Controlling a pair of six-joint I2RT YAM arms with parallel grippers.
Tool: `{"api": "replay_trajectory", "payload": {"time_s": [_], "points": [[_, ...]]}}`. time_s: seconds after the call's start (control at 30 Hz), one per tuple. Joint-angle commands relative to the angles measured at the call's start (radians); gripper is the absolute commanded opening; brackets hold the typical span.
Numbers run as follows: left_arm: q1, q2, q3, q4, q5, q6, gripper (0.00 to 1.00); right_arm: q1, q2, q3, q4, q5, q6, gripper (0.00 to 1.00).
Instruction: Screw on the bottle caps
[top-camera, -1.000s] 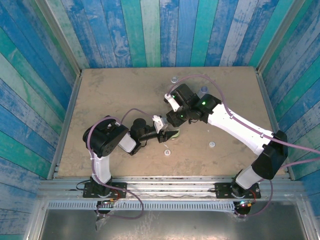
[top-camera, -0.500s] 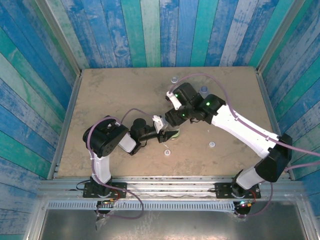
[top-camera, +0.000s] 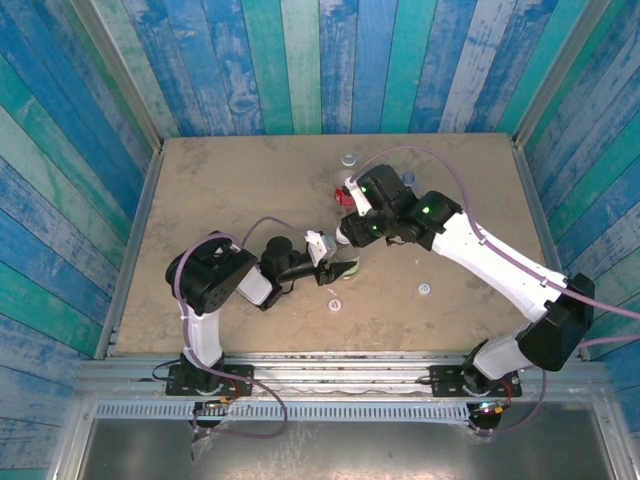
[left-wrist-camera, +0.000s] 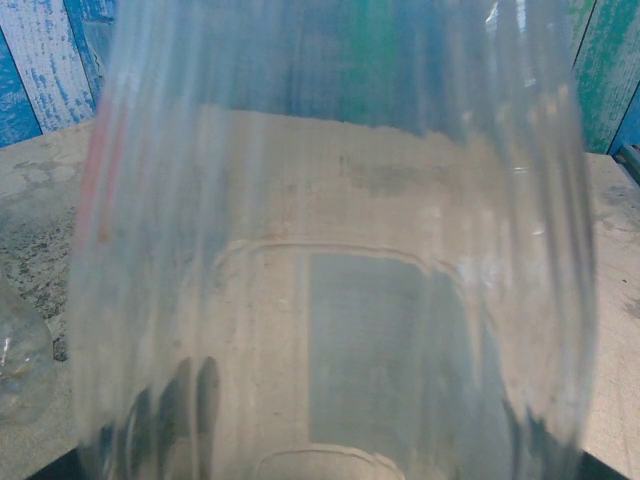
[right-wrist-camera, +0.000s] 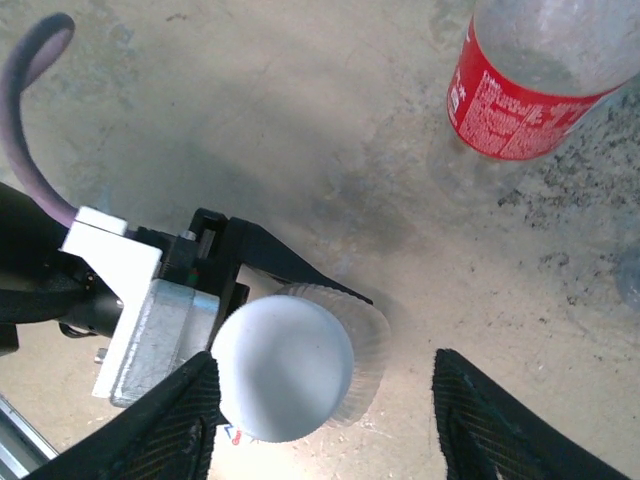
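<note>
My left gripper (top-camera: 328, 264) is shut on the green-yellow-labelled bottle (top-camera: 346, 268), held low over the table; its clear wall (left-wrist-camera: 330, 280) spans the left wrist view. A white cap (right-wrist-camera: 285, 367) sits on that bottle's neck. My right gripper (right-wrist-camera: 325, 368) is open around the cap: the left finger (right-wrist-camera: 180, 425) is at the cap's edge, the right finger (right-wrist-camera: 490, 425) stands well apart. The red-labelled bottle (right-wrist-camera: 520, 95) stands upright beyond (top-camera: 340, 190). The plain bluish bottle (top-camera: 408, 180) stands behind the right arm. Loose caps lie at the far side (top-camera: 349, 158), the near middle (top-camera: 335, 304) and the near right (top-camera: 424, 290).
The sandy table (top-camera: 220, 190) is boxed in by blue and green plank walls (top-camera: 300, 60) on three sides. A purple cable (right-wrist-camera: 25, 120) loops beside the left arm. The right arm's white link (top-camera: 490, 262) slants across the table's right half.
My right wrist has drawn back to the right, uncovering the red-labelled bottle. Its jaws widened and then narrowed again. The left arm and its bottle have stayed still.
</note>
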Motion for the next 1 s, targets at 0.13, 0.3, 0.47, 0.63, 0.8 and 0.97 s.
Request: {"api": "replay_trajectory", "payload": {"time_s": [0.13, 0.3, 0.47, 0.63, 0.8, 0.97], "points": [[-0.005, 0.028, -0.001, -0.029, 0.004, 0.013, 0.59, -0.016, 0.023, -0.044, 0.001, -0.021, 0.013, 0.52], [-0.005, 0.030, 0.001, -0.029, 0.008, 0.011, 0.59, -0.016, 0.025, -0.051, 0.002, -0.031, 0.015, 0.46], [-0.005, 0.031, 0.002, -0.030, 0.007, 0.010, 0.59, -0.016, 0.031, -0.048, 0.003, -0.082, 0.010, 0.40], [-0.005, 0.029, 0.001, -0.027, 0.008, 0.003, 0.59, -0.016, 0.030, -0.060, 0.006, -0.107, 0.016, 0.32], [-0.005, 0.029, 0.005, -0.029, 0.007, -0.006, 0.58, -0.017, 0.006, -0.090, 0.010, -0.119, 0.044, 0.25], [-0.005, 0.026, 0.009, -0.041, 0.005, -0.010, 0.58, -0.016, -0.034, -0.118, 0.014, -0.150, 0.074, 0.25]]}}
